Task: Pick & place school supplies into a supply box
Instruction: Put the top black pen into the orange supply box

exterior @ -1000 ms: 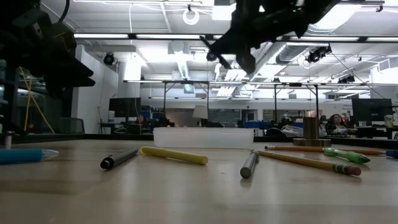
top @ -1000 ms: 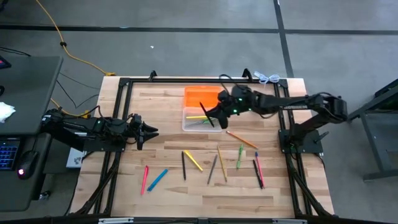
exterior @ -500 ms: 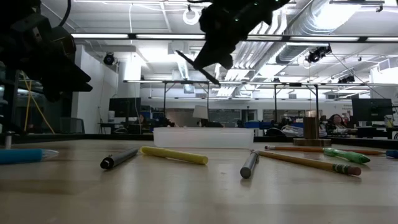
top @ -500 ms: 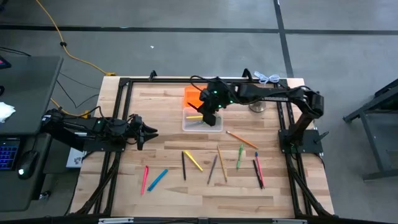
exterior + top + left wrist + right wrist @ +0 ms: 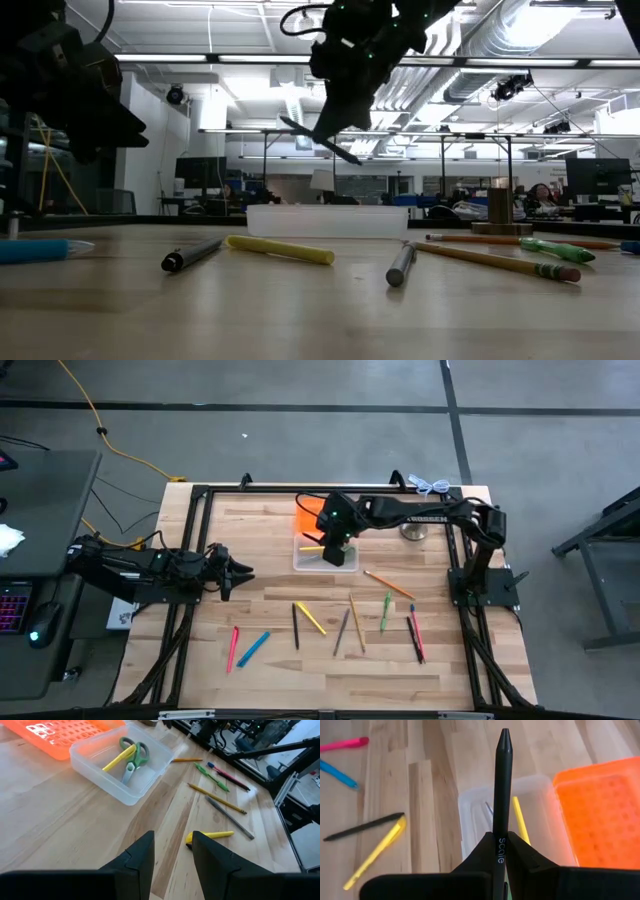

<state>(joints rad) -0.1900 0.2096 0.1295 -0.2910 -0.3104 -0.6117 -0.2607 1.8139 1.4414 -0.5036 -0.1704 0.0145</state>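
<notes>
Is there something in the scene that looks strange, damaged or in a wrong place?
Nothing stands out. The right gripper holds a black pen above the clear box; the other pens and pencils lie loose on the table or in the box, none damaged.

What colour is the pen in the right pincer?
Black: the pen in the right pincer has white lettering on its barrel. The right wrist view shows it best.

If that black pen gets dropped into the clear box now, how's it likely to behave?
The black pen looks thin, stiff and probably light, pinched near its middle by the right gripper, so it may pivot in the grip. Held above the supply box, it would likely land at a slant across the scissors, and being round, perhaps roll a little.
</notes>
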